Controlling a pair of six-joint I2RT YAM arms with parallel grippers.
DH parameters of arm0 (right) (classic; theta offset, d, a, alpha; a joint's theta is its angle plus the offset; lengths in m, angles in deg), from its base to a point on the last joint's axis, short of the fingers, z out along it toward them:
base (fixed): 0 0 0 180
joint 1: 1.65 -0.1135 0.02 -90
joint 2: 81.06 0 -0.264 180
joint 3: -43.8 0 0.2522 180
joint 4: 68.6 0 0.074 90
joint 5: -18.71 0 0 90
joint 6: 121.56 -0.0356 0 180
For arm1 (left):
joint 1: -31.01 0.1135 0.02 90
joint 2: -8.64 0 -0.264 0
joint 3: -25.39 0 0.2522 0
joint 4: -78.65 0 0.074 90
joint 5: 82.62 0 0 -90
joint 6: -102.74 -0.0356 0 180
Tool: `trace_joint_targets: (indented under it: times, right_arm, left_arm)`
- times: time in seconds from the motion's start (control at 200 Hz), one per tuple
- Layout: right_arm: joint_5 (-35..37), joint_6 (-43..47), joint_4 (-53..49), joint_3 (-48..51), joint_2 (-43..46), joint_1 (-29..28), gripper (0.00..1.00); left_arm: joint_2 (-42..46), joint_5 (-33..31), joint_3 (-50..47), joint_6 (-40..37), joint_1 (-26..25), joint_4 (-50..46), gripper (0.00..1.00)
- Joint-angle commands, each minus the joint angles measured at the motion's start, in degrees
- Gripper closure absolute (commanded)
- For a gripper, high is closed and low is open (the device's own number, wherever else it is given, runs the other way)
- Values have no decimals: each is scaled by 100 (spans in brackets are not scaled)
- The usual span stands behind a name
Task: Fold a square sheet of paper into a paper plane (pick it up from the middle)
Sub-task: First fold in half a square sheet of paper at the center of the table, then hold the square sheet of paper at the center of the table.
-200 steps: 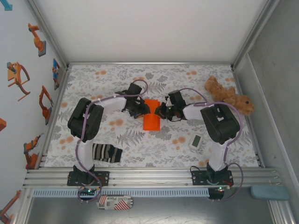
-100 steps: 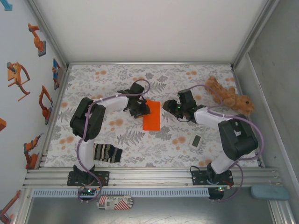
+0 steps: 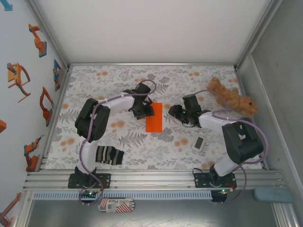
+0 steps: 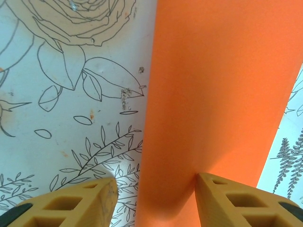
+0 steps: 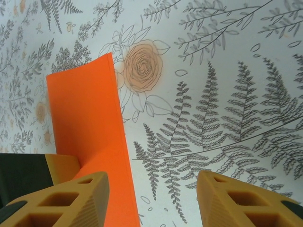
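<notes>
Right gripper point(image 3: 175, 112) withdrawn rightward from the paper point(image 3: 154, 118); its jaws have parted.
The right jaws stand half open with nothing between them. The left gripper point(image 3: 146, 109) sits at the paper's left edge with its jaws half open astride that edge, which curls up between them without being pinched. The paper, folded to a narrow rectangle, lies at the centre of the table point(image 3: 109, 80), whose surface carries a fern-and-rose print. White walls point(image 3: 142, 28) and aluminium rails point(image 3: 151, 179) enclose the cell.
</notes>
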Motion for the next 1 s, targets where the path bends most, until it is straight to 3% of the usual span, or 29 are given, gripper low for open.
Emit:
trace_joint_targets:
  times: [0.0, 0.32, 0.992]
  right_arm:
    - [-127, 88, 58, 20, -108, 102, 49]
    - [-476, 239, 94, -125, -437, 140, 49]
    - [-518, 232, 93, -152, -379, 150, 51]
  left_arm:
    - [-1112, -344, -467, 139, -120, -598, 50]
    - [-1371, -428, -356, 115, -217, -965, 48]
    - [-1640, -442, -136, 73, -206, -1096, 47]
